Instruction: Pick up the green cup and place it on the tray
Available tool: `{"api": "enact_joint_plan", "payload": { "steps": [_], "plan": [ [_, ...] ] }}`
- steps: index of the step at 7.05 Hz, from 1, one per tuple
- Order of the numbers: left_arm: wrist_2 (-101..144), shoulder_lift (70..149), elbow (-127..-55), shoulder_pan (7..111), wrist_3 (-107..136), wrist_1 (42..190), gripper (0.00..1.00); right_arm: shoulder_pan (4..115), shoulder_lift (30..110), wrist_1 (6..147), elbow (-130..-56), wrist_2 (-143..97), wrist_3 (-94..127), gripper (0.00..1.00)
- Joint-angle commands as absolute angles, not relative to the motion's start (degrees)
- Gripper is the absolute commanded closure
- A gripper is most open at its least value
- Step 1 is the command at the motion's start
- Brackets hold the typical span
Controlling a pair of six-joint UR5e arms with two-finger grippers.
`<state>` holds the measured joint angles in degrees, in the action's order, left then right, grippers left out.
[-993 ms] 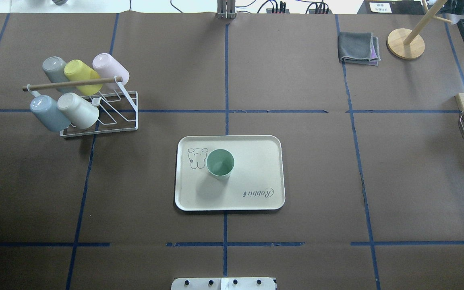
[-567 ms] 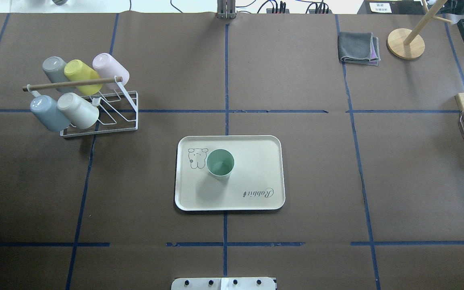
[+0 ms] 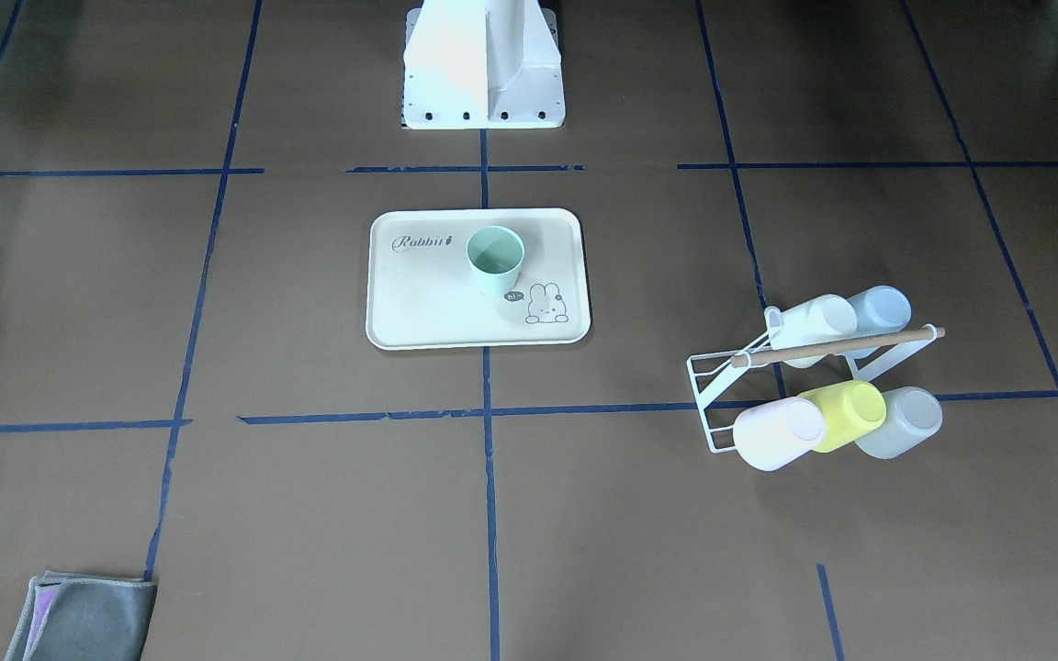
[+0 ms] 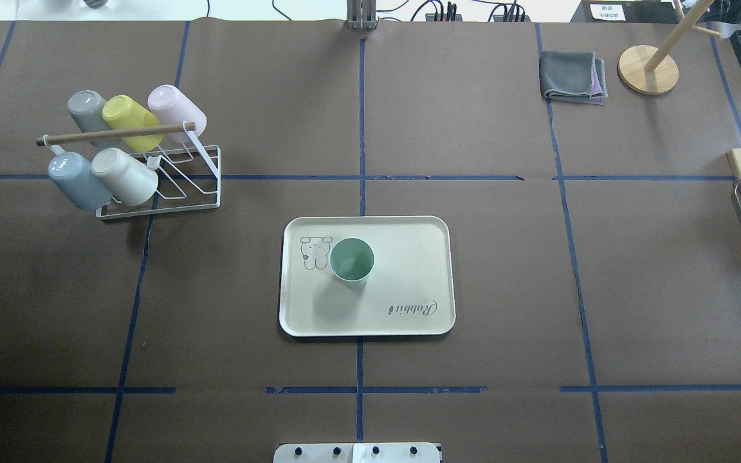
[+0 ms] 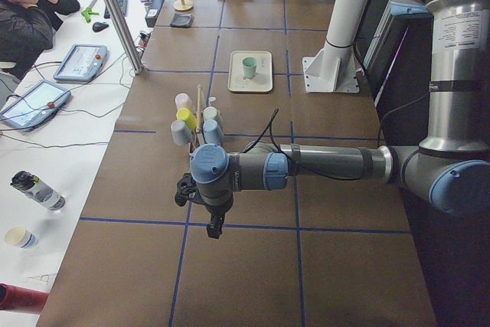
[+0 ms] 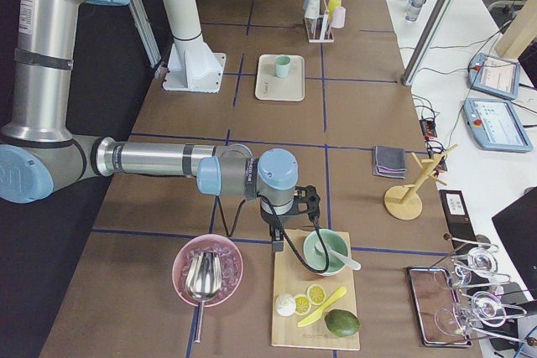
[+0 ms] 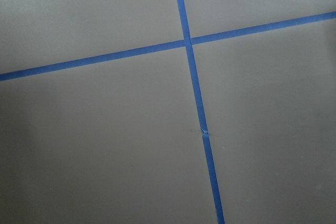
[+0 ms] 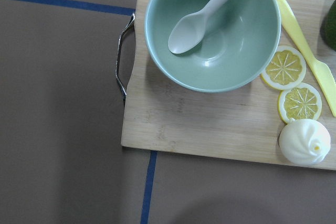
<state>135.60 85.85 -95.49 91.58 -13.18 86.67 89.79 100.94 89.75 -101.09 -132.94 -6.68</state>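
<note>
Nearest the robot's base, the tray point(image 4: 409, 283) lies flat on the surface point(image 4: 505, 289), straddling the centre tape line. The green cup point(image 4: 351, 260) stands upright, mouth up, on the tray. In the overhead view it is in the tray's left half, just beside the rabbit drawing point(image 4: 314, 251) and free of both arms.

Farther out on the left, a wire rack point(image 4: 177, 186) holds five pastel cups point(image 4: 125, 175) tipped on their sides under a wooden bar. At the far right lie a folded grey cloth point(image 4: 570, 76) and a round wooden stand point(image 4: 648, 69).

Both arms are well apart from the tray. The left pincer point(image 5: 213, 227) hangs over bare surface crossed by blue tape point(image 7: 191, 77). The right pincer point(image 6: 278, 243) hangs by a board point(image 8: 210, 124) bearing a green bowl point(image 8: 236, 51) with a spoon point(image 8: 186, 34). I cannot tell whether either pincer is released or clenched.
</note>
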Motion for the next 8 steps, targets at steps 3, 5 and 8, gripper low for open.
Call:
{"api": "enact_joint_plan", "payload": {
  "steps": [3,5,8],
  "plan": [
    [135.62,85.69,-94.93,91.58,-13.1,86.75,0.0,89.82,100.37,89.74,-100.64,-134.47,-6.68,0.0],
    [135.62,85.78,-94.83,91.49,-13.1,86.75,0.0,89.74,100.28,89.65,-100.46,-134.39,-6.85,0.0],
    [135.27,86.04,-94.92,91.41,-13.1,86.84,0.0,89.74,99.32,89.65,-98.53,-134.21,-7.12,0.0]
  ]
}}
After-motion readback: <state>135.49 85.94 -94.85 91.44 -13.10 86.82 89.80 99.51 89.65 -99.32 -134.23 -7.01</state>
